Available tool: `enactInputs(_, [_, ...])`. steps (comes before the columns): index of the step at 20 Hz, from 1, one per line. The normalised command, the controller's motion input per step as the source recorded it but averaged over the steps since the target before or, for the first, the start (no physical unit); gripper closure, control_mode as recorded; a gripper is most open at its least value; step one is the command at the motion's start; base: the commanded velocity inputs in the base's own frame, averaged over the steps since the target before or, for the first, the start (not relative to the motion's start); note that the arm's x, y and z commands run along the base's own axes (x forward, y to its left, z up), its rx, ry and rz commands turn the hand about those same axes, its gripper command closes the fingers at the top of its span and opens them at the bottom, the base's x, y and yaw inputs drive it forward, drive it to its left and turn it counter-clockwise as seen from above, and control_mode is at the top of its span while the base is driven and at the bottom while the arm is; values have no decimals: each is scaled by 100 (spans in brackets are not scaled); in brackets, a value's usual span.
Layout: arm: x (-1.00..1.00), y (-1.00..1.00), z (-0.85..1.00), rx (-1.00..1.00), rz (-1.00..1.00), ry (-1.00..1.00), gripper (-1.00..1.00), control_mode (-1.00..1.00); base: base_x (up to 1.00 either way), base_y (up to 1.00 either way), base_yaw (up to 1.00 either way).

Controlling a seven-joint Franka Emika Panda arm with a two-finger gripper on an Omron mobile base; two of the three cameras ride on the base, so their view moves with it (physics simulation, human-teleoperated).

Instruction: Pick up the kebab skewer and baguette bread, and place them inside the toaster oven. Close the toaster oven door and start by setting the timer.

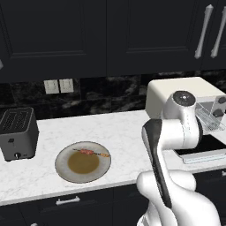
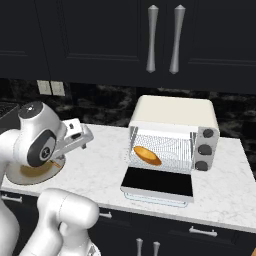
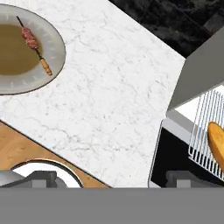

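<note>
1. One item is placed: the baguette bread (image 2: 147, 155) is seen on the rack of the toaster oven (image 2: 172, 114), centre frame.
2. The kebab skewer (image 1: 91, 152) is left on the plate (image 1: 64, 154), lower left.
3. The gripper (image 2: 81, 136) is held apart, empty; the toaster oven door (image 2: 158, 183) is unclosed, the timer unset.

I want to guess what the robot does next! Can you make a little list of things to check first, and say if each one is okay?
1. Baguette bread already on the wire rack inside the toaster oven: ok.
2. Toaster oven door folded down open, so the skewer can go in: ok.
3. Kebab skewer lying on the plate, nothing covering it: ok.
4. Gripper open and holding nothing: ok.
5. Gripper above the skewer: not ok, it is over the marble counter between plate and oven.
6. Timer knob setting: cannot tell.
</note>
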Motion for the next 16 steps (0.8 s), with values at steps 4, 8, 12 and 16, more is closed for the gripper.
enactInputs(4, [18, 88, 0, 15, 0, 22, -100, -100, 0, 0, 0])
enactInputs(8, [0, 64, -5, 21, 0, 14, -100, -100, 0, 0, 0])
enactInputs(12, [-1, 62, -40, 14, 0, 0, -100, -100, 0, 0, 0])
enactInputs(16, [6, 47, -58, 0, 0, 0, -100, -100, 0, 0, 0])
